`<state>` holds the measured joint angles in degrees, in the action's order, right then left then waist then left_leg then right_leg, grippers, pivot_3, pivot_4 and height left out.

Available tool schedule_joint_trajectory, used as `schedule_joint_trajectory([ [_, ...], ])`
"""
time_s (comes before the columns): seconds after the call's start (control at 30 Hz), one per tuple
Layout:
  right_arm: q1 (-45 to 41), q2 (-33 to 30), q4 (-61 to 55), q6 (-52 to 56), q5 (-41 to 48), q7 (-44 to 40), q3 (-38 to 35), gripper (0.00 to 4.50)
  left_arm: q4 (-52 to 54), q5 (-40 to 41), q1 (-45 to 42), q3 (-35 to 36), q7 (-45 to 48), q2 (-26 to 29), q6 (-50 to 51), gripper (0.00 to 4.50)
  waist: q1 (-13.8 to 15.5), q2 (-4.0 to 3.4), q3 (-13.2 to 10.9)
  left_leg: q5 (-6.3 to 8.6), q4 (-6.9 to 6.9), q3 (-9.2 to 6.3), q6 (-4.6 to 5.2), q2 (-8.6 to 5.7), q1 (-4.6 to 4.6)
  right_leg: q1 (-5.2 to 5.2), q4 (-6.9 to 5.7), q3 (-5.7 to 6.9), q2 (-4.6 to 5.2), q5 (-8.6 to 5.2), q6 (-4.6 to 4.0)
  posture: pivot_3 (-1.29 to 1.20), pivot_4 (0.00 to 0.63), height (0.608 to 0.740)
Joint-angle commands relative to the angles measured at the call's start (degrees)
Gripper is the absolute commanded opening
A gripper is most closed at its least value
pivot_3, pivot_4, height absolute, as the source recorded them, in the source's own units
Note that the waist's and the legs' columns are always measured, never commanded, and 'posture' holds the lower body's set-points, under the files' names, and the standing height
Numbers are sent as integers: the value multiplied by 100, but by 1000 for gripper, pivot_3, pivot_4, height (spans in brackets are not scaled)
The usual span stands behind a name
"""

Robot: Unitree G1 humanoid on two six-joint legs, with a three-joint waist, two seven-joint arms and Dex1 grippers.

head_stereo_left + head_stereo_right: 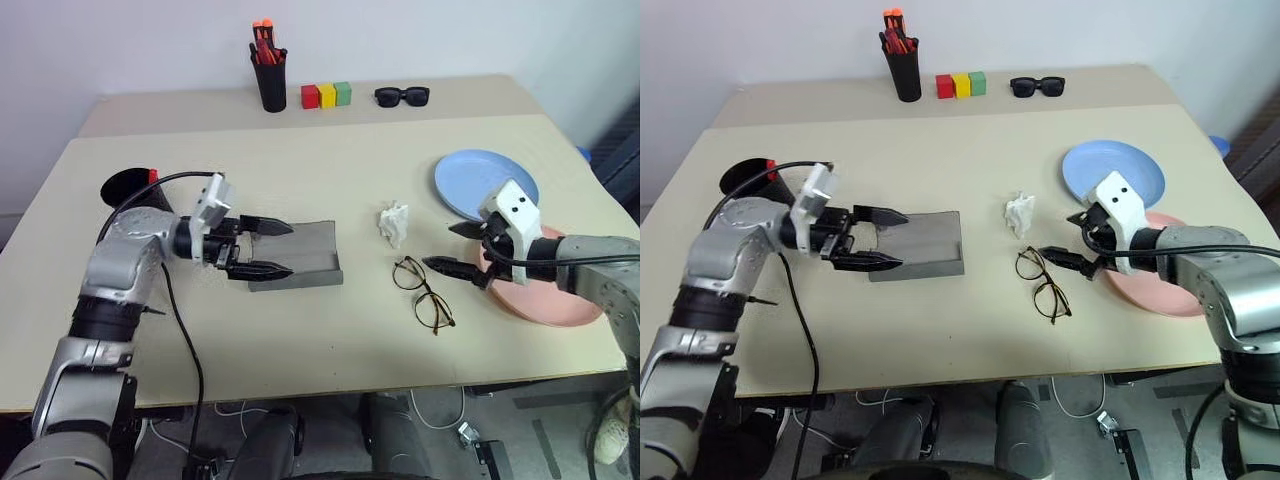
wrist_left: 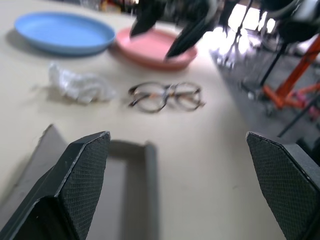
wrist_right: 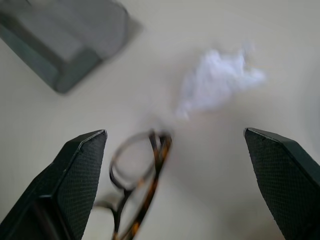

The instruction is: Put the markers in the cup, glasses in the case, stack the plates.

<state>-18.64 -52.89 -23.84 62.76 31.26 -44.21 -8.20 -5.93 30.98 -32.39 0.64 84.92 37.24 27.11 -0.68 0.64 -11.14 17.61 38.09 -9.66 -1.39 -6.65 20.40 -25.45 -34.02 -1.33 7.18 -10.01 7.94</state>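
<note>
The grey case (image 1: 305, 255) lies open on the table's middle left. My left gripper (image 1: 288, 249) hovers over its left end, open and empty. The wire-frame glasses (image 1: 425, 290) lie folded on the table right of the case. My right gripper (image 1: 440, 246) is open just above and to the right of them, holding nothing. The light blue plate (image 1: 485, 183) sits at the right, and the salmon pink plate (image 1: 550, 300) lies nearer, partly under my right arm. The black cup (image 1: 122, 187) stands at the far left with a red marker end (image 1: 152, 176) at its rim.
A crumpled white tissue (image 1: 394, 222) lies between the case and the blue plate. On the back table stand a black pen holder (image 1: 268, 80) with orange pens, three coloured blocks (image 1: 326, 95) and black sunglasses (image 1: 402, 96).
</note>
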Motion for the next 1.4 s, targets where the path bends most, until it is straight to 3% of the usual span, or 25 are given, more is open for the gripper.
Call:
schedule_joint_trajectory([
  [0.03,99,87,-728,1045,515,317,-311,4500,581,541,425,560,-96,157,157,4472,6,0,0,0,0,0,0,2,-1,0,-1,0,-1,0,-1,0,150,740],
  [0.2,-66,623,-750,1786,517,1049,-360,4500,948,734,927,780,-329,228,184,4472,37,4,3,-1,4,7,-1,4,-2,5,5,0,-2,5,-6,0,150,740],
  [0.3,-175,857,-655,2030,516,1268,-398,3609,1178,819,1074,792,-537,202,250,4500,64,4,3,-1,4,10,-2,4,0,3,4,0,-3,6,-8,0,150,740],
  [0.4,-124,860,-640,2052,496,1344,-241,2189,1369,944,1135,785,-703,215,403,4500,121,4,3,-1,4,13,-2,4,1,2,7,0,-4,6,-8,0,150,740],
  [0.8,-54,597,-481,1928,433,1346,11,2189,1543,1112,1257,803,-916,249,514,4500,133,4,3,-1,3,19,-2,8,0,3,8,1,-8,6,-8,0,150,740],
  [0.9,-20,600,-405,1900,407,1357,52,1331,1593,1103,1279,775,-985,219,498,4500,136,4,3,-1,3,19,-2,9,0,3,8,1,-8,6,-8,0,150,740],
  [0.97,-34,652,-383,1898,406,1379,96,336,1594,1107,1279,757,-1010,224,523,4500,136,4,3,-1,3,19,-2,9,0,3,9,1,-8,6,-8,0,150,740],
  [1.0,-45,681,-374,1901,411,1390,108,53,1588,1104,1274,751,-1013,234,528,4500,134,4,3,-1,3,19,-2,9,0,3,9,1,-8,6,-9,0,150,740],
  [1.17,-133,659,-359,1746,377,1358,200,53,1547,1125,1248,775,-1021,281,580,4500,135,4,3,-1,3,19,-3,11,0,4,10,1,-10,6,-9,0,150,740],
  [1.4,-1356,633,-485,1812,987,864,-33,53,1485,1214,1352,993,-1151,335,639,4500,104,-1,0,-1,1,22,-3,20,-1,2,12,1,-19,7,-10,0,150,740],
])
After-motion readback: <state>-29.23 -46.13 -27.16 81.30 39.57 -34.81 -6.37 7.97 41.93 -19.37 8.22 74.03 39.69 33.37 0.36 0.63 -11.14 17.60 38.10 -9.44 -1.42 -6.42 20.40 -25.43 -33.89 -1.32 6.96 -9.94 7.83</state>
